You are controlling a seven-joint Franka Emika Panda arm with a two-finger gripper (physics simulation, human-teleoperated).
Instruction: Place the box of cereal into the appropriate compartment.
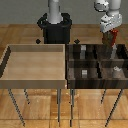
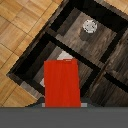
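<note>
the claw [image 1: 110,33] is pinching the box of cereal [image 2: 61,83], a flat red box that hangs down from the fingers above the dark bin [image 1: 95,82] with four compartments, on the exterior view's right. in the wrist view the box is over one compartment where a pale grey object [image 2: 66,56] shows just behind its far edge, and a small grey can [image 2: 88,27] stands in the neighbouring compartment. the light wooden bin [image 1: 9,64] stands just beside the dark one, on the exterior view's left.

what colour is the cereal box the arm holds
Red; the small flat rectangular cereal box shows best in the wrist view.
</note>
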